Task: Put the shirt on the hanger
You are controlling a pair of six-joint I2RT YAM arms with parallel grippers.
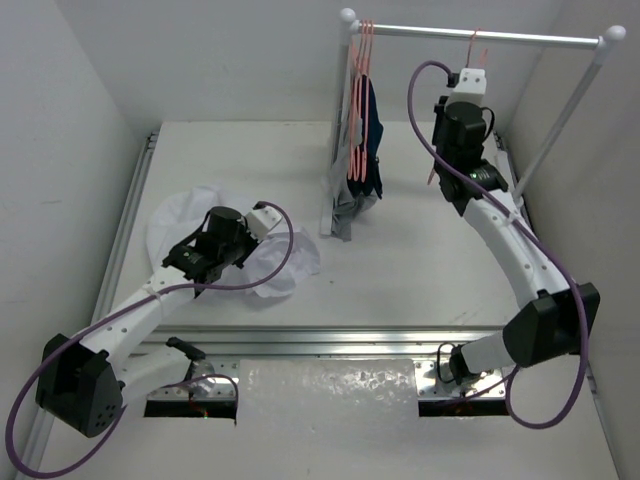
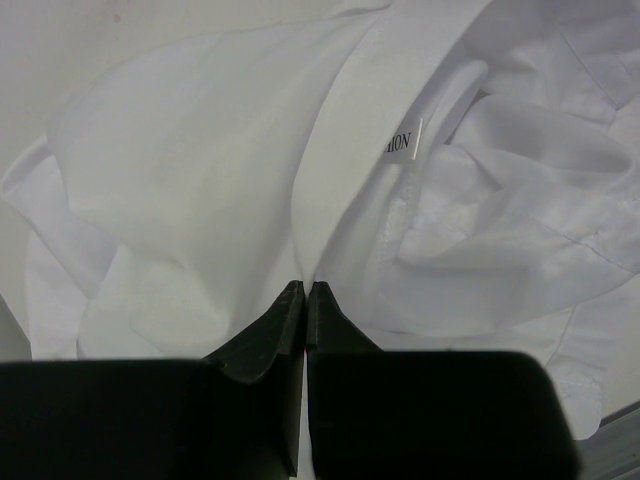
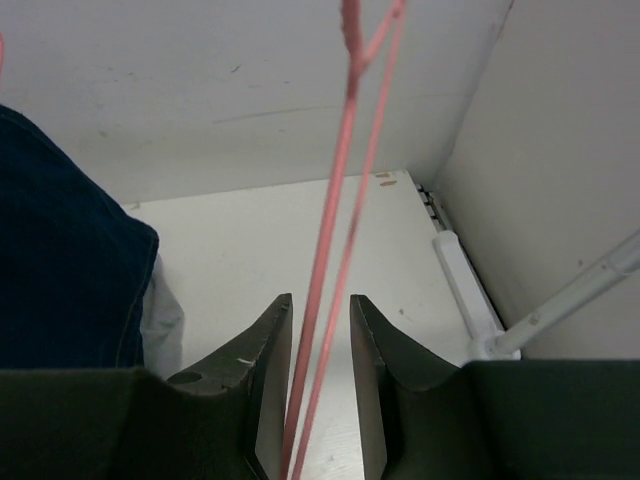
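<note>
Shirt [image 1: 178,215] lies crumpled in a white heap on the tabletop [image 1: 420,260], left side, abt mid-depth. The left arm reaches in over it from the near-left corner. In the wrist view the left end effector [image 2: 304,288] is closed, fingertips pressed together on a crease of the shirt [image 2: 190,170], w/ fabric bunched up right at the tips. Collar band curves past just above, and a small label [image 2: 402,142] shows on its inner side; only "ION" is readable.

Far right, the hanger [image 1: 474,42] hangs by its hook from the rail [image 1: 530,38], on its own and well apart from the shirt. The right arm is stretched up to it. The right end effector [image 3: 320,300] is open, jaws apart, w/ the hanger's [image 3: 338,190] two thin pink wires running down through the gap. Can't tell if either wire touches a finger.

Further left on the same rail is a bunch of pink hangers [image 1: 362,70] carrying a navy garment [image 1: 370,135] plus grey cloth, which drapes down to the tabletop. That navy garment [image 3: 60,250] fills the left edge of the right wrist view.
</note>
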